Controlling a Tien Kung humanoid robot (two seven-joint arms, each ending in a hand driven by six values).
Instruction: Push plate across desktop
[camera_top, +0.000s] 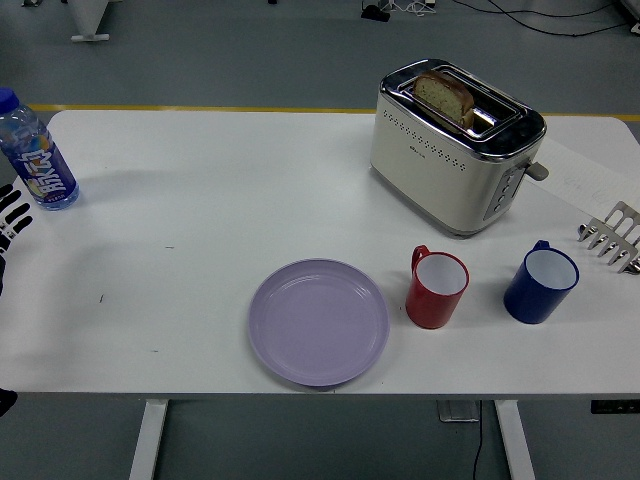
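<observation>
A lilac plate (318, 322) lies flat near the table's front edge, left of a red mug (436, 288). Only the spread fingertips of my left hand (12, 215) show at the picture's far left edge, well away from the plate and holding nothing. My right hand is out of view.
A water bottle with a blue label (32, 153) stands at the back left, close to my left hand. A cream toaster with bread in it (455, 143) stands at the back right. A blue mug (540, 281) and a metal rack (613, 235) are at the right.
</observation>
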